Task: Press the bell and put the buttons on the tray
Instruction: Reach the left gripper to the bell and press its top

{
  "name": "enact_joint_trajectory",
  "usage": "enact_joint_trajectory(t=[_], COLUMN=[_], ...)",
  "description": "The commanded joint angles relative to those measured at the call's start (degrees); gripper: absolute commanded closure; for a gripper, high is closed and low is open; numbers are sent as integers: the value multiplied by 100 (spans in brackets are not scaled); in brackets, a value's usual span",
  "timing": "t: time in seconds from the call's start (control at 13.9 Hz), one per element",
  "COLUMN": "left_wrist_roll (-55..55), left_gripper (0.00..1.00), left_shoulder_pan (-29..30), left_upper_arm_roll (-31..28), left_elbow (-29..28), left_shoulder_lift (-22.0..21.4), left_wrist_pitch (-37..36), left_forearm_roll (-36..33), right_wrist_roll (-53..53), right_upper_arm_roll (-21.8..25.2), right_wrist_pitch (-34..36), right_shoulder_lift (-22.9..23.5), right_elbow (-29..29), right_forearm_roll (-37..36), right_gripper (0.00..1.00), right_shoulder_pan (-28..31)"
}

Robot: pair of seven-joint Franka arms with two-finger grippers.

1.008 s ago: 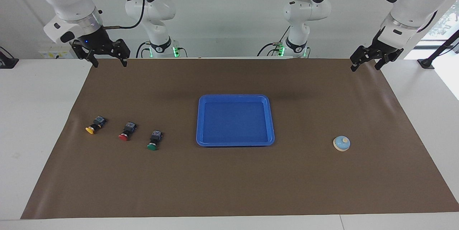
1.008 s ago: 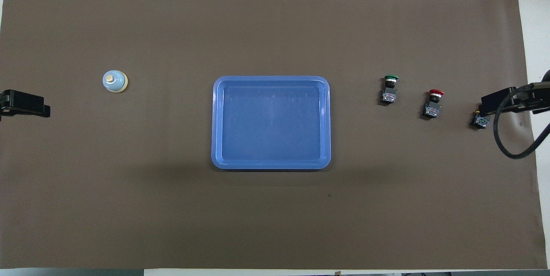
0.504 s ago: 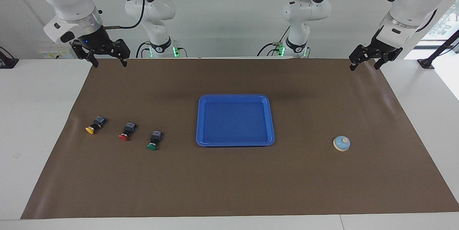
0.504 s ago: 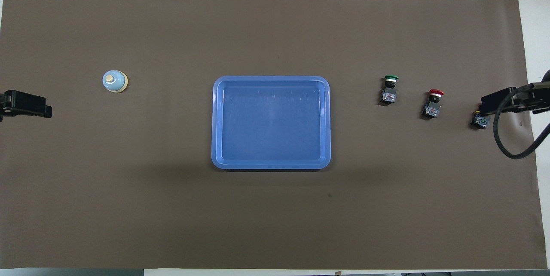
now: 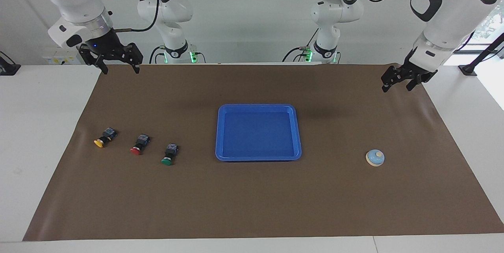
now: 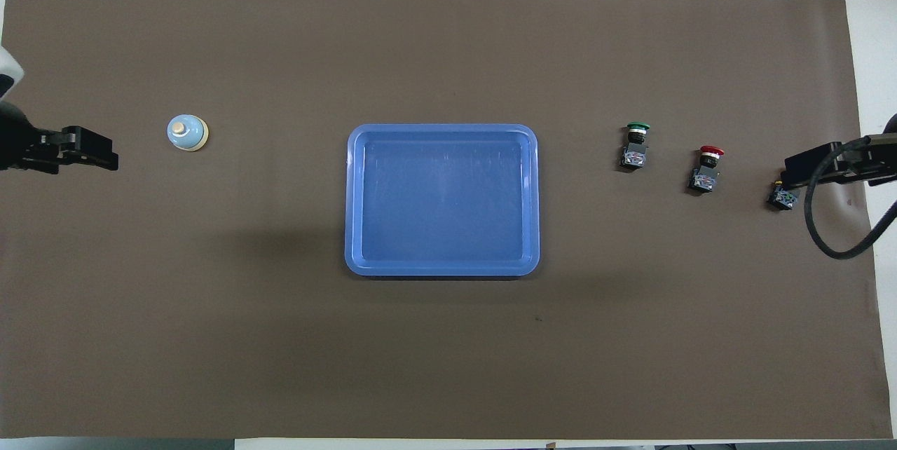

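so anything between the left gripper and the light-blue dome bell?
Nothing visible. The left gripper hangs over bare brown mat at the left arm's end; the small light-blue dome bell sits alone, farther from the robots.

Bright even light, soft shadows, sharp focus

White wall [image 5: 252, 16]; white table [image 5: 39, 127]; brown mat [image 5: 252, 198]; bright window [image 5: 492, 20].

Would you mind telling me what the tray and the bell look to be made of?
Tray: probably moulded plastic, smooth with a slight sheen, uniform bright blue, rounded corners and a raised rim. Bell: light-blue dome on a cream base ring; painted metal or plastic, I cannot tell which.
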State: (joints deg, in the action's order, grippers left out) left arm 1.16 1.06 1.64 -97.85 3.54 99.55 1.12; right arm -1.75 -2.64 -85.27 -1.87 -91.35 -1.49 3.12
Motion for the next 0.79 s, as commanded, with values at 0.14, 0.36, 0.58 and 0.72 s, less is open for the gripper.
enact_joint_trajectory(t=[0.14,0.36,0.58,0.72], left_wrist_roll=[-143,-152,-152,-152], left_gripper=[100,100,100,100], left_shoulder_pan=[-54,-53,-44,-35], left_upper_arm_roll=[-32,-49,-49,-67], left_elbow=[-15,29,20,-24], left_shoulder_lift=[1156,1614,1728,1808], left_wrist_pitch=[1301,1813,1919,2094], left_forearm_roll=[11,-6,2,-6], right_wrist_roll=[-45,-45,-45,-45], right_upper_arm_roll=[-53,-53,-53,-53], right_wrist_pitch=[-42,-42,-42,-42], right_shoulder_lift=[-147,-147,-147,-147], right_elbow=[-155,-155,-155,-155], right_forearm_roll=[-18,-27,-18,-18], right_gripper=[0,0,0,0], right_shoulder_pan=[74,74,74,74])
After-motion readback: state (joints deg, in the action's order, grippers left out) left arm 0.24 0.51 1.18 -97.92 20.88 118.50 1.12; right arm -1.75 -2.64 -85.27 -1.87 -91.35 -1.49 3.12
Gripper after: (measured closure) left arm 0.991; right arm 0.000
